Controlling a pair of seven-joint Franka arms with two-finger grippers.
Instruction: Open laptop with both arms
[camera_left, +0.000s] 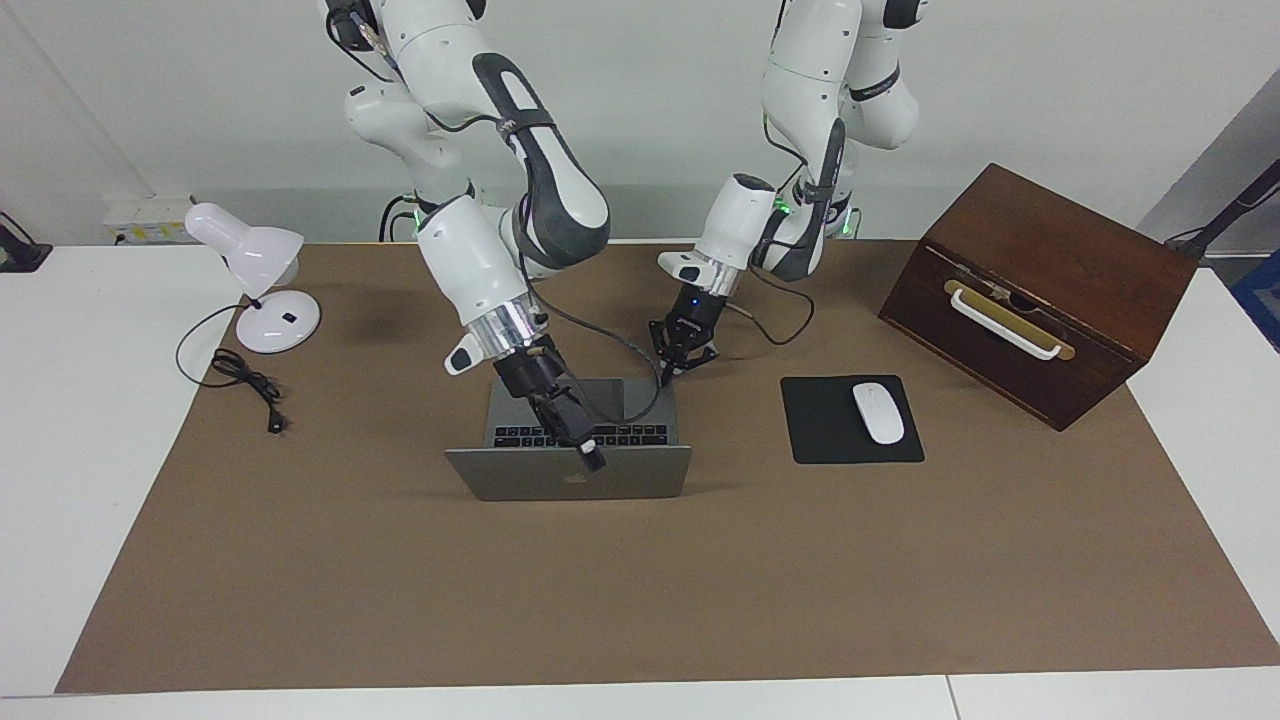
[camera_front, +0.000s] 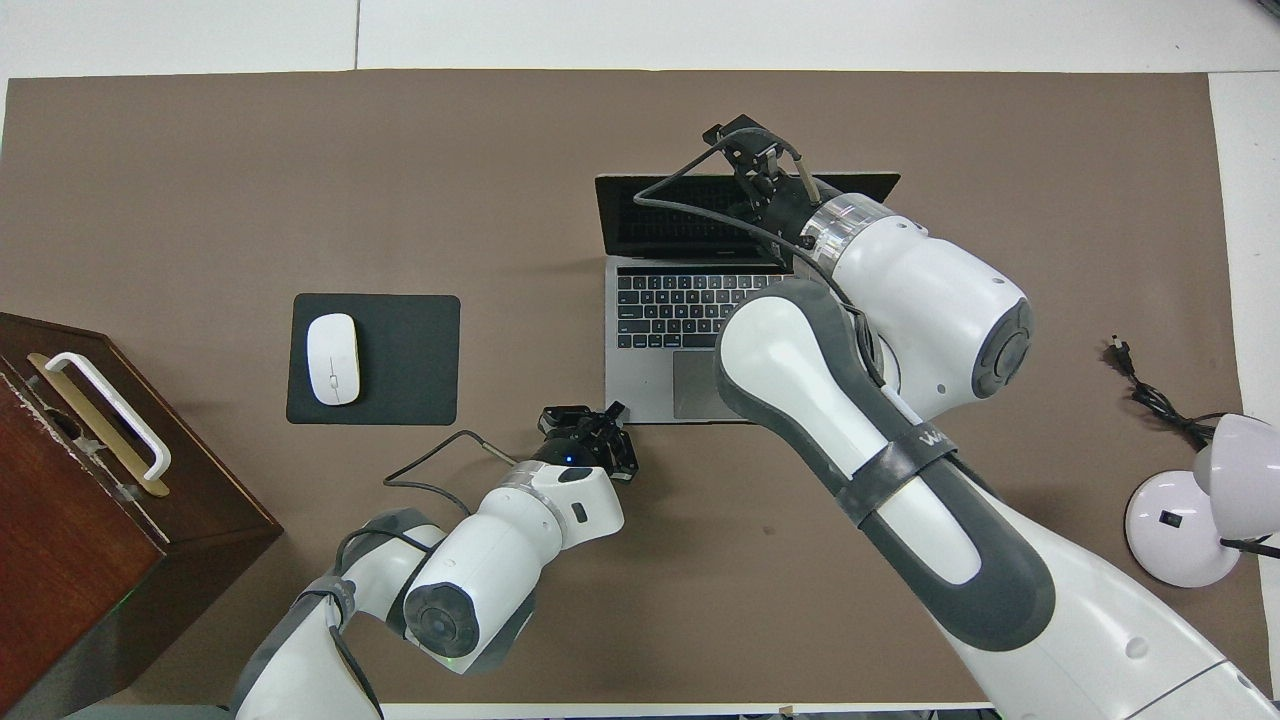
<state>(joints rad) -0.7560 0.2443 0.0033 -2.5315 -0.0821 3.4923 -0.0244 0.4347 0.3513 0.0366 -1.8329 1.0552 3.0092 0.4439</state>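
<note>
A robotics lab staged as an office desk: two white arms are mounted at one edge of a white counter under a brown mat, before a bare wall, with a laptop, mouse, lamp and wooden box.

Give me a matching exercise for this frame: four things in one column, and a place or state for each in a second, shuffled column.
Things:
1. laptop
2. mouse
3. left end effector
4. right end effector

Places or states:
A. on the black mouse pad
B. at the lid's top edge
C. open, lid tilted back, keyboard showing
D. shut, at the laptop's base corner nearest the robots

Pairs: 1-C, 2-A, 3-D, 4-B
</note>
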